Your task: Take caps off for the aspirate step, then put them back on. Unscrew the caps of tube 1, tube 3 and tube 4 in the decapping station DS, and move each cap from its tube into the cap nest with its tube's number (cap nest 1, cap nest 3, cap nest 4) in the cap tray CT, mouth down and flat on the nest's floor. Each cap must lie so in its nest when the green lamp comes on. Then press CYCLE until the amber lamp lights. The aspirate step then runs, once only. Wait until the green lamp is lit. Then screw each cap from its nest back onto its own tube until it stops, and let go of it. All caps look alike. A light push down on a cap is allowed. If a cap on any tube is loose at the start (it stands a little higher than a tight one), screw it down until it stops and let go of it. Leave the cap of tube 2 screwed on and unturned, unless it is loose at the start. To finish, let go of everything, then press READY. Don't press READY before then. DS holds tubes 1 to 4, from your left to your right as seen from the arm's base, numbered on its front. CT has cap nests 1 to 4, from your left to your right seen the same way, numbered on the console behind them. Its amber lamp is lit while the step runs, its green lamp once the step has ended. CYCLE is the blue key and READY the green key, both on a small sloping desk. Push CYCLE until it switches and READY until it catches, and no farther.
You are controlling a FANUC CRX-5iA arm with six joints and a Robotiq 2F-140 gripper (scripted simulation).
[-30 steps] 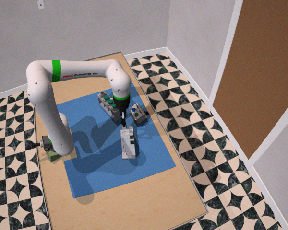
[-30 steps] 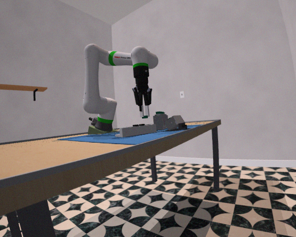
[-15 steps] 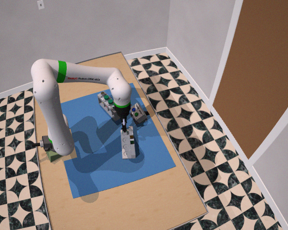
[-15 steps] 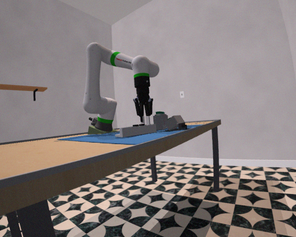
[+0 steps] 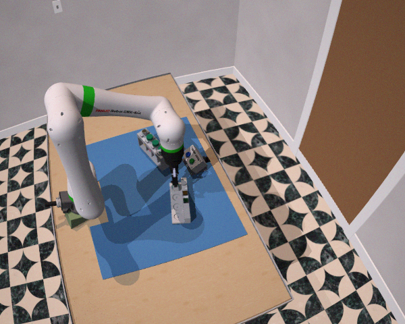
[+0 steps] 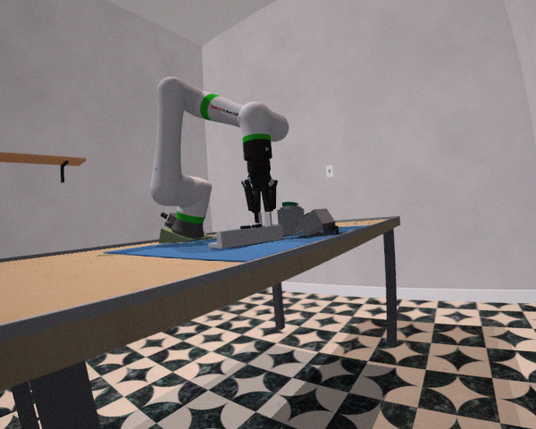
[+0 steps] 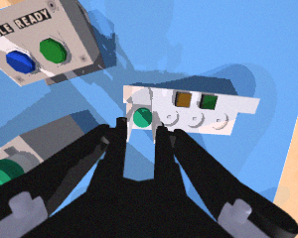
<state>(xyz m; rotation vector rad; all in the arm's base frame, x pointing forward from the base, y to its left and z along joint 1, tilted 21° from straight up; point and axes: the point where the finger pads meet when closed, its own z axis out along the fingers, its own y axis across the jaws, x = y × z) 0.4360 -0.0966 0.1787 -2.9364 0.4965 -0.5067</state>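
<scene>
My gripper (image 7: 142, 117) is shut on a green cap (image 7: 142, 117) and holds it right at the end nest of the white cap tray CT (image 7: 189, 111), the end nearest the key desk. I cannot tell whether the cap touches the nest floor. The other three nests (image 7: 196, 119) are empty. In the top view the gripper (image 5: 175, 181) points straight down over the tray's far end (image 5: 180, 200). The decapping station DS (image 5: 150, 144) shows one open tube (image 5: 145, 131) at its far end and green caps (image 5: 152, 140) on the tubes beside it; my wrist hides its near end.
The sloping key desk (image 7: 40, 40) carries the blue CYCLE key (image 7: 20, 60) and the green READY key (image 7: 52, 51). The tray's amber lamp (image 7: 183, 99) and green lamp (image 7: 209, 101) look dull. DS (image 7: 20, 159) lies close behind my fingers. A blue mat (image 5: 154, 205) covers the table's middle.
</scene>
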